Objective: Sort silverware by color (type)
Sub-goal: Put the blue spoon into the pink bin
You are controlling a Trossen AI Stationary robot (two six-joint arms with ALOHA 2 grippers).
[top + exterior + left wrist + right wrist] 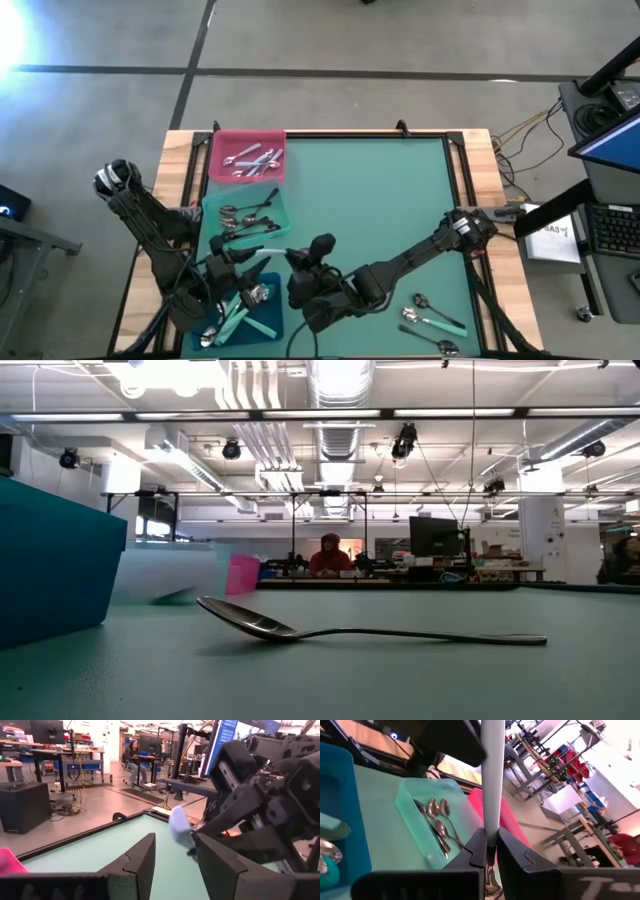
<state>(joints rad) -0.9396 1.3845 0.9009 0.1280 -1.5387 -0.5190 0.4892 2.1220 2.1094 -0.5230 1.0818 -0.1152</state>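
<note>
The right tool (292,258), seen from above, is clamped on a pale-blue-handled utensil (268,252) beside the left tool (232,262), whose fingers stand parted and empty, likely for a handover toward the pink tray. Three trays line the tabletop's (370,190) left; two or three spoons (430,318) remain near the right corner. The low view shows one silver spoon (300,628). The right wrist view shows about four spoons in the green tray (415,815).
</note>
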